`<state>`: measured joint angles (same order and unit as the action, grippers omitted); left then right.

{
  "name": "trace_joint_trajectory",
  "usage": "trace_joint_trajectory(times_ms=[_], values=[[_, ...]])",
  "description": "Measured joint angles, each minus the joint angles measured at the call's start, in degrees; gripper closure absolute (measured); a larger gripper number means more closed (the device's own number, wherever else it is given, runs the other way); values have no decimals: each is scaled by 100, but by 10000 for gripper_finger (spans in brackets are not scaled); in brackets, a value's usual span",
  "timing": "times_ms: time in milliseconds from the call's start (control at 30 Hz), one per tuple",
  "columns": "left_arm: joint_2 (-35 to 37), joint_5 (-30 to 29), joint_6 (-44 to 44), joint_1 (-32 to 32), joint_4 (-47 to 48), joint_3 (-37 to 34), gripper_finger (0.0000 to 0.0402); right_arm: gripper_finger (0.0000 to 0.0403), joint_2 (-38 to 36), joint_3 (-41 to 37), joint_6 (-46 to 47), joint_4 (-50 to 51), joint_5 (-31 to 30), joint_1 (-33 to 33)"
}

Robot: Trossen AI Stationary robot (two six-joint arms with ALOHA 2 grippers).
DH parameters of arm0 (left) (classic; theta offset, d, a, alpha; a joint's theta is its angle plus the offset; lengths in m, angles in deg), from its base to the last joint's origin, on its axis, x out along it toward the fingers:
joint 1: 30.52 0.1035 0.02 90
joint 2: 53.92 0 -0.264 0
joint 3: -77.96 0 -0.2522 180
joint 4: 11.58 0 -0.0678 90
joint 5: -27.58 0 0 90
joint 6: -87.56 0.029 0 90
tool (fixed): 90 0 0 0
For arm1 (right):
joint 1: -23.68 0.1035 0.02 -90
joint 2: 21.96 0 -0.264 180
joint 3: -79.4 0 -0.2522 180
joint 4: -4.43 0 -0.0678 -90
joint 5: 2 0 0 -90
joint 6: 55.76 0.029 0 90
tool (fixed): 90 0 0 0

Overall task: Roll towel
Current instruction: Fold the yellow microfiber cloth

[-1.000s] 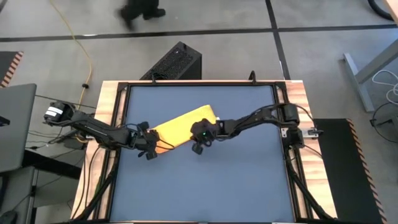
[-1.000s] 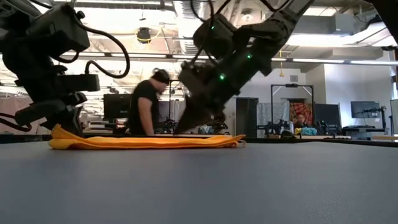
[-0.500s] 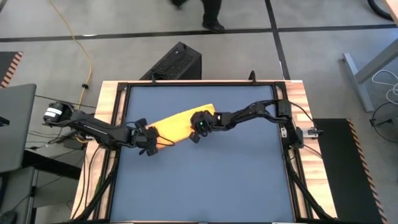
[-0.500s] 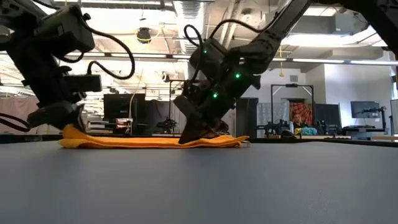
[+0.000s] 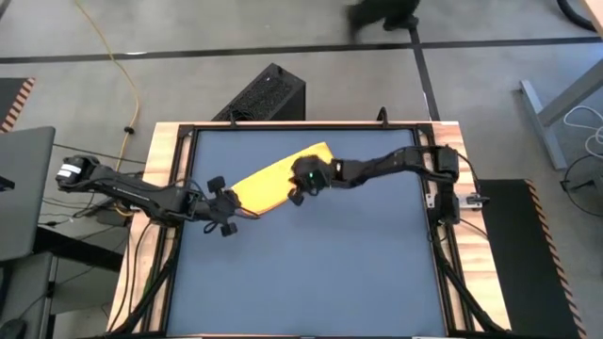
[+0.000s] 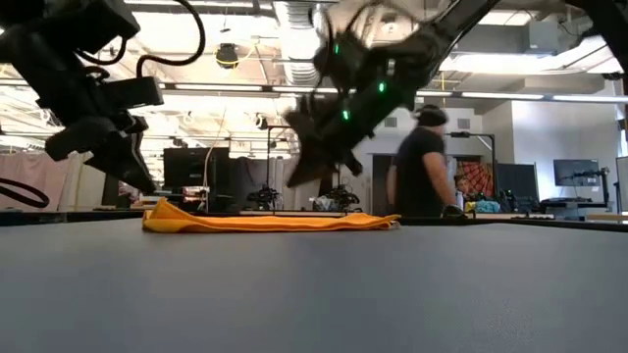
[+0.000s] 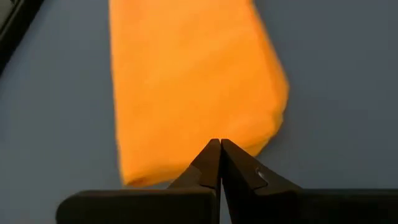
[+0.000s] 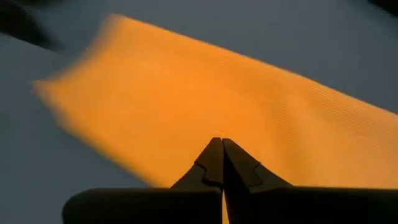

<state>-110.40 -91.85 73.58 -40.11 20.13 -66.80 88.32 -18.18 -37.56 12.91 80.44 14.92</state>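
Yellow cloth, one item: the towel [image 5: 275, 180], folded to a long flat strip, lies slantwise on the dark blue table [image 5: 311, 273], toward its far side, unrolled. Change noted against the pictures of half a second and a second ago: both grippers, then down at the cloth (the left one at its near-left end, the right one pressing on its middle), have lifted clear, and the strip has slid a little toward the far edge. In the low view it rests flat with only a slight hump at the left end [image 6: 167, 214], so no roll has started; by my judgement the lift marks the end of a fold or a smoothing pass, with the rolling itself yet to begin. Left gripper [image 5: 223, 206]: fingers pressed together, holding nothing, hanging above the table just off the strip's near-left end; in its own wrist view the cloth's rounded end [image 7: 199, 87] lies straight ahead of the closed tips, just beyond them and below. Right gripper [image 5: 295, 194]: fingers likewise pressed together and empty, raised over the strip's near long edge about midway along; in its wrist view the cloth [image 8: 217, 118] spreads under and ahead of the tips, untouched. Person [image 6: 420, 167] passing in the room behind the table, well apart from the work
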Motion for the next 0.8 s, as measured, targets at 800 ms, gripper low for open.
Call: trace_joint_trajectory(times_ms=[800], values=[[-1279,1579,1139,1385,-1614,-175,401,385,2123,1924,234,-250,-1514,1476]])
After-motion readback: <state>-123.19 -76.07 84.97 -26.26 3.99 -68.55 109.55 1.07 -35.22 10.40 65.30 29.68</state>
